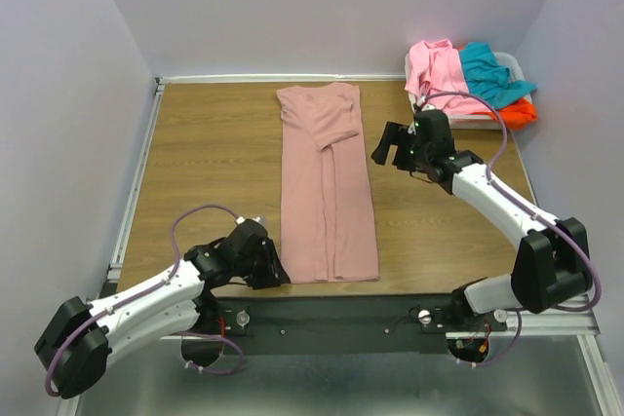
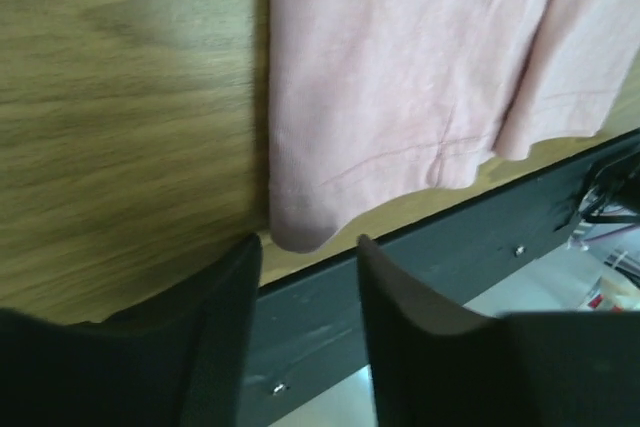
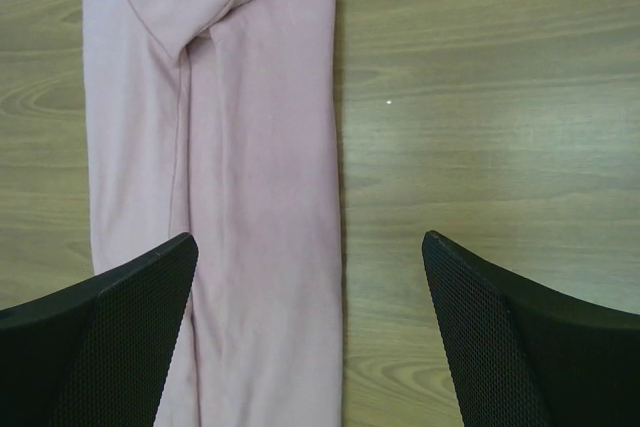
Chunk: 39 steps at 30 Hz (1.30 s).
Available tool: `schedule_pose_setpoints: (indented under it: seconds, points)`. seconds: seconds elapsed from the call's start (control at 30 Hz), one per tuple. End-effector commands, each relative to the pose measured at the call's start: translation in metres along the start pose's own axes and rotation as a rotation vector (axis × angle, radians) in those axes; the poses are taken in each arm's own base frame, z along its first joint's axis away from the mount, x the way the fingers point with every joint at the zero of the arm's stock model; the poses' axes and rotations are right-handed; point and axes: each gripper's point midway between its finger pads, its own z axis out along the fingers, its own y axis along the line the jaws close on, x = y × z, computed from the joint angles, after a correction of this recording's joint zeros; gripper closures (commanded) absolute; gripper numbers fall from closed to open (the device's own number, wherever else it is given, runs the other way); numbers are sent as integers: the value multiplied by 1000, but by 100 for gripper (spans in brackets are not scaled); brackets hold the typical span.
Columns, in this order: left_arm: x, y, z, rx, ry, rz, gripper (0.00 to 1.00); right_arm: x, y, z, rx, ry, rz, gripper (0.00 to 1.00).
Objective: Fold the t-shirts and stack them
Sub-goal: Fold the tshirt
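The mauve tee [image 1: 327, 192] lies folded into a long strip down the middle of the table [image 1: 214, 143]. At lower left, the left gripper [image 2: 308, 247] sits at its near corner, jaws parted, holding nothing. The right gripper [image 3: 308, 242] hangs wide open over the strip's right edge. Pink [image 1: 439, 70], teal [image 1: 487, 75] and orange [image 1: 522, 112] tees fill the basket [image 1: 514, 63] at upper right.

Dusty mauve-pink t-shirt [image 1: 327, 187]: lies flat on the tabletop [image 1: 214, 153], roughly central, folded lengthwise into one long narrow strip. Both sides are turned inward (their edges run side by side down the middle). A sleeve lies folded across the far end; the hem sits close to the near edge.

Bright pink t-shirt [image 1: 439, 70], teal t-shirt [image 1: 490, 75] and orange-red t-shirt [image 1: 520, 112]: unfolded, crumpled together in a heap at the far right corner.
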Motion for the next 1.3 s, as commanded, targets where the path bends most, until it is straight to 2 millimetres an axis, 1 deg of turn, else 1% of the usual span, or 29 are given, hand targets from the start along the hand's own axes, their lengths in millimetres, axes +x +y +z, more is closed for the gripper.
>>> schedule_pose_setpoints:
  seconds: [0.0, 0.03, 0.07, 0.1, 0.13, 0.17, 0.2, 0.23, 0.27, 0.3, 0.33, 0.43, 0.47, 0.5, 0.53, 0.57, 0.67, 0.73, 0.8, 0.9, 0.93, 1.0, 1.1, 1.13, 1.17, 1.2, 1.23, 1.27]
  points:
    - [13, 15, 3, -51, 53, -15, 64, 48, 0, -5, -60, 118, 54, 0]
    - [9, 15, 5, -57, 40, -13, 74, 55, 5, -10, -108, 128, 56, 0]
    - [7, 13, 6, -57, 33, -10, 77, 72, 8, -12, -149, 167, 72, 1]
    - [4, 13, 7, -63, 19, -1, 78, 110, 12, -20, -224, 271, 127, 3]
    - [0, 11, 7, -65, 10, 5, 80, 117, 21, -27, -292, 273, 168, 5]
    - [-2, 9, 7, -67, 3, 11, 81, 132, 30, -37, -366, 324, 182, 5]
    - [-3, 9, 7, -71, -1, 16, 82, 142, 31, -42, -378, 342, 191, 6]
    - [-7, 7, 7, -70, -10, 29, 88, 167, 23, -48, -366, 394, 199, 6]
    - [-8, 6, 6, -71, -15, 33, 94, 177, 26, -56, -389, 421, 193, 6]
    - [-9, 5, 6, -69, -17, 38, 99, 182, 25, -64, -402, 420, 189, 6]
    - [-10, 4, 6, -68, -18, 49, 100, 198, 18, -70, -383, 463, 196, 6]
    - [-10, 4, 7, -62, -21, 52, 100, 220, 13, -87, -377, 528, 190, 8]
    - [-10, 2, 7, -52, -20, 53, 100, 231, 11, -91, -370, 558, 189, 8]
    - [-9, -1, 6, -37, -17, 53, 100, 237, 11, -94, -374, 579, 194, 9]
    - [-10, -2, 7, -25, -23, 52, 100, 248, 10, -100, -378, 625, 200, 10]
    - [-11, -5, 7, -13, -29, 55, 100, 254, 8, -102, -370, 642, 199, 11]
    - [-14, -12, 6, 17, -44, 46, 100, 268, 5, -106, -358, 692, 216, 17]
    - [-14, -12, 6, 19, -46, 38, 100, 279, 3, -110, -351, 734, 228, 22]
    - [-13, -11, 6, 23, -47, 31, 100, 288, 0, -112, -340, 760, 225, 25]
    - [-11, -8, 8, 23, -43, 29, 100, 293, -6, -110, -310, 774, 220, 34]
    - [-11, -9, 8, 32, -42, 34, 100, 292, -5, -109, -310, 771, 218, 42]
    - [-10, -12, 8, 42, -36, 39, 100, 293, -7, -105, -298, 769, 208, 55]
    - [-12, -14, 8, 50, -45, 44, 100, 287, -12, -93, -259, 726, 171, 70]
    - [-14, -18, 8, 64, -50, 47, 100, 284, -13, -88, -248, 711, 166, 82]
    - [-15, -21, 8, 75, -55, 48, 100, 281, -13, -84, -237, 692, 160, 87]
    - [-16, -23, 8, 85, -57, 55, 100, 272, -13, -78, -222, 654, 148, 91]
    - [-18, -29, 7, 108, -67, 64, 100, 266, -10, -75, -229, 634, 139, 94]
    - [-21, -32, 6, 118, -77, 66, 100, 257, -4, -73, -245, 609, 133, 96]
